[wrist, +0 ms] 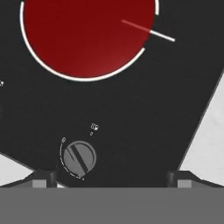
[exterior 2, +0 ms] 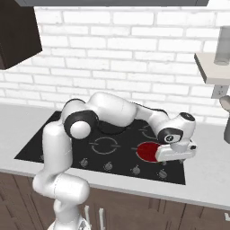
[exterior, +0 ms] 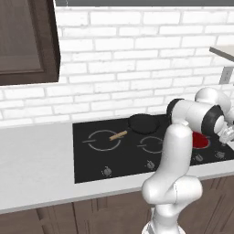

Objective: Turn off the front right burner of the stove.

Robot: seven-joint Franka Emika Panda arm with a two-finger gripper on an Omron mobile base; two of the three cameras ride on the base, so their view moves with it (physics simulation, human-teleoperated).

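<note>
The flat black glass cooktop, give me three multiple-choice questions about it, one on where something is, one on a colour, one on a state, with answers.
1. Where does the dark round pan sit on the flat black glass cooktop?
A. On a rear zone
B. On the knob row
C. On the grey counter

2. What colour is the centre of the front right burner?
A. Blue
B. Red
C. Dark grey

3. How does the two-finger gripper stand over the small round grey knob?
A. Shut on the knob
B. Open, tips wide apart, knob near one tip
C. Holding the pan

Answers: 1 A, the pan lies behind the ring-marked front zones. 2 B, the hand view shows a glowing red disc. 3 B, both tips show far apart with nothing between them.
</note>
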